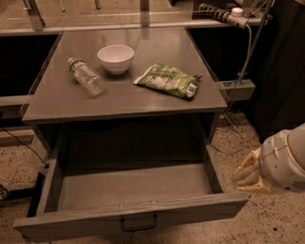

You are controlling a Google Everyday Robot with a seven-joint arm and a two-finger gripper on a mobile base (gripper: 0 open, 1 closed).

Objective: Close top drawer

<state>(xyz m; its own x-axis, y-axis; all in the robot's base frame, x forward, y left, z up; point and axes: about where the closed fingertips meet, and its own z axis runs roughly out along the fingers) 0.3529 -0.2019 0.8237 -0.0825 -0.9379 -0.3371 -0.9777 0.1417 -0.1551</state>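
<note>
The top drawer [133, 188] is a wide, shallow grey drawer pulled far out of the cabinet, and its inside is bare. Its flat front panel [190, 212] faces the camera along the bottom edge, with a small dark loop handle [138, 223] at its centre. My gripper [245, 175], cream-coloured on a white wrist, is at the lower right. It hangs just beside the drawer's right front corner, at about the height of the drawer's rim, and is not touching it.
On the cabinet top [57, 105] lie a clear plastic bottle [86, 76] on its side, a white bowl [116, 58] and a green snack bag [167, 80]. A power strip [220, 14] with cables hangs at the back right. The floor [238, 138] is speckled.
</note>
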